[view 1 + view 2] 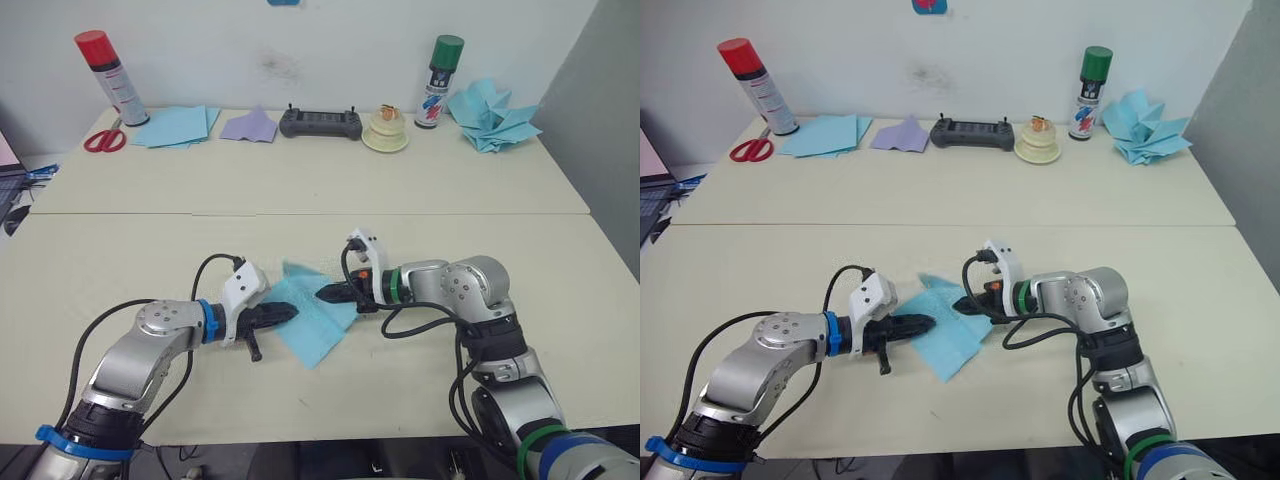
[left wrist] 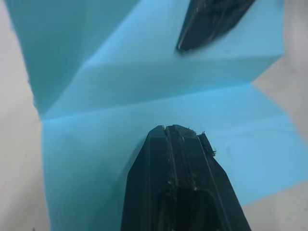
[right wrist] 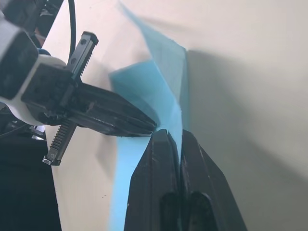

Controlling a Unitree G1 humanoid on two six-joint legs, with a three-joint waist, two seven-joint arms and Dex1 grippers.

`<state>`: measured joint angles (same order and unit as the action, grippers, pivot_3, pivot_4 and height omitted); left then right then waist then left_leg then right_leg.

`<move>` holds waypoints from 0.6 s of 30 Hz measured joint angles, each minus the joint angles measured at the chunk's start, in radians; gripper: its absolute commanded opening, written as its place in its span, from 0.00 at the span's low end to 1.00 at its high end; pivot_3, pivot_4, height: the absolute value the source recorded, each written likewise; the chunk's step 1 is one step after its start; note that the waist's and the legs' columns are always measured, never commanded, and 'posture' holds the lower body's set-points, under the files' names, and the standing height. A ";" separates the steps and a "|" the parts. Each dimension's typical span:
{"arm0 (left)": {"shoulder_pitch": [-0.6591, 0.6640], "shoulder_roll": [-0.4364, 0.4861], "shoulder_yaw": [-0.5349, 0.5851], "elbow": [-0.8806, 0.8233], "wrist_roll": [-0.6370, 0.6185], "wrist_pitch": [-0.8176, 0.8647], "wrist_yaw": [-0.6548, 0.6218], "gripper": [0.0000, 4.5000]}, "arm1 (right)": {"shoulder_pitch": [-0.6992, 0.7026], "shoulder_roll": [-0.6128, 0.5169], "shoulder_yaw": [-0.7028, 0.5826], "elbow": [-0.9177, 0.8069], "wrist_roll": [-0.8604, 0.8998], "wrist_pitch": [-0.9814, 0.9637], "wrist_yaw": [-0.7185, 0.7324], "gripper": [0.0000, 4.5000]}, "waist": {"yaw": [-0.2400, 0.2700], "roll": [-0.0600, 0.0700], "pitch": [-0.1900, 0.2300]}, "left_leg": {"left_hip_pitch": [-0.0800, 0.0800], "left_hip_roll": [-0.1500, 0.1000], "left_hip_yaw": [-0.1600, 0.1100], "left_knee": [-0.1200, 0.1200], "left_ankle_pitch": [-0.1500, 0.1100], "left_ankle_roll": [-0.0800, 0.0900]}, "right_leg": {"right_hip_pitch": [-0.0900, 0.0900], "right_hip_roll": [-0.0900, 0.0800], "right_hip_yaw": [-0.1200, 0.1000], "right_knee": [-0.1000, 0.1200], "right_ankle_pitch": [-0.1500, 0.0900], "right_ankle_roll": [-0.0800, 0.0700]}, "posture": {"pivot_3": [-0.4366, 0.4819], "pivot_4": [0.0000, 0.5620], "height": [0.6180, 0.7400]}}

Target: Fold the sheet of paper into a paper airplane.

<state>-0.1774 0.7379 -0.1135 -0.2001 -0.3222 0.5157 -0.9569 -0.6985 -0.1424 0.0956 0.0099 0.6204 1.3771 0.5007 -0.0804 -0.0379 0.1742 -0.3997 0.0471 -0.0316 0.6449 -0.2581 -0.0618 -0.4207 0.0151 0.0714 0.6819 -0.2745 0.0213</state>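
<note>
The sheet of paper [image 1: 312, 335] is light blue, partly folded with raised flaps, and lies on the table's near half between both grippers. My left gripper [image 1: 292, 312] is shut, its tip resting on top of the sheet's left part [image 2: 96, 159]. From the right, my right gripper [image 1: 323, 294] is shut on the sheet's upturned right edge, and the blue fold [image 3: 175, 110] rises from between its fingers [image 3: 159, 154]. The two tips sit close together, nearly facing each other. No finished paper airplane made from this sheet shows.
Along the far edge stand a red-capped spray can [image 1: 110, 78], red scissors [image 1: 105, 140], a stack of light-blue sheets [image 1: 175, 126], a lavender paper piece [image 1: 250, 126], a black controller [image 1: 320, 122], a cream tape roll [image 1: 385, 132], a green-capped can [image 1: 440, 82] and a heap of blue darts [image 1: 492, 115].
</note>
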 measured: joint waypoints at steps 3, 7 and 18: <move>-0.001 0.023 -0.013 0.002 0.024 -0.026 -0.016 0.00 | 0.000 -0.004 0.000 0.000 -0.001 0.000 0.000 0.01 | 0.000 0.000 0.000 | 0.000 0.000 0.000 0.000 0.000 0.000 | 0.000 0.000 0.000 0.000 0.000 0.000 | 0.48 0.27 1.00; -0.011 0.026 -0.023 0.019 0.043 -0.054 -0.021 0.00 | 0.000 -0.018 -0.006 0.000 0.000 0.004 0.000 0.01 | 0.000 0.001 -0.001 | 0.001 0.000 0.000 0.000 0.000 0.000 | 0.001 0.000 0.000 0.000 0.000 0.000 | 0.48 0.27 1.00; -0.102 0.022 -0.056 0.141 0.083 -0.159 -0.078 0.00 | 0.073 -0.060 -0.073 -0.085 0.070 0.191 -0.004 0.01 | 0.007 0.001 -0.001 | 0.001 0.000 0.000 0.001 0.000 0.000 | 0.001 0.000 0.000 0.001 0.000 0.000 | 0.48 0.27 1.00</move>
<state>-0.2797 0.7601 -0.1693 -0.0588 -0.2389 0.3564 -1.0354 -0.6258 -0.2020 0.0222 -0.0747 0.6907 1.5678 0.4972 -0.0730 -0.0365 0.1735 -0.3992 0.0467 -0.0317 0.6457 -0.2580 -0.0616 -0.4197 0.0150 0.0712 0.6825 -0.2743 0.0211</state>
